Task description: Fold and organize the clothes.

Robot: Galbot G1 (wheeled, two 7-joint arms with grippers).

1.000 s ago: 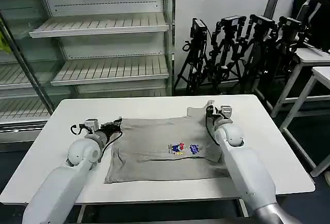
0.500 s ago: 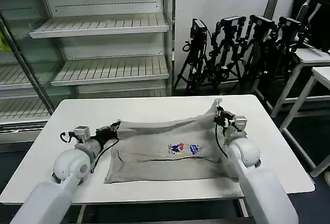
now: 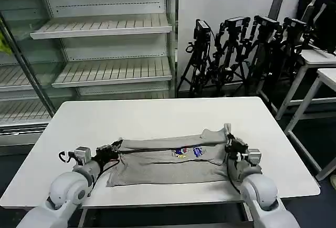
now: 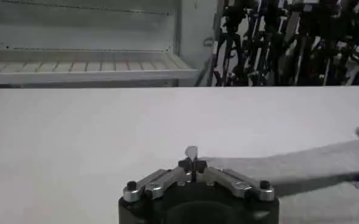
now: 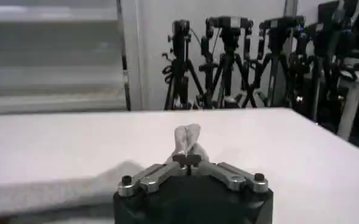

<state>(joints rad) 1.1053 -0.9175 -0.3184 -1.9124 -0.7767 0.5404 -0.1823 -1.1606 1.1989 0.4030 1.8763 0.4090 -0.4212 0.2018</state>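
- Grey T-shirt (image 3: 168, 159) lies on the white desk (image 3: 157, 115), toward the near edge, w/ its far edge lifted and pulled back over the body; chest print (image 3: 188, 151) partly covered by that fold.
- Left tool (image 3: 113, 147) at the shirt's left corner, low over the desk; fingers pressed together on a pinch of fabric. In left wrist view the tool (image 4: 191, 165) has a small tuft of cloth poking up betw. the closed tips, and a grey band of shirt (image 4: 301, 165) runs off to the frame's edge.
- Right tool (image 3: 229, 143) at the shirt's right corner, also clamped tight on cloth; a bit of fabric stands up above it. Right wrist view: tool (image 5: 188, 159) w/ a bunched white-grey tuft above the tips, and more shirt (image 5: 51, 189) sagging away beside it.
- Hard to make out: neck strip and sleeves, lost in the fold. Shirt's right hem is hidden behind the right arm.
- Both arms cut off at the head view's bottom edge.
- Behind the desk: shelves (image 3: 102, 26) and tripods (image 3: 241, 49).
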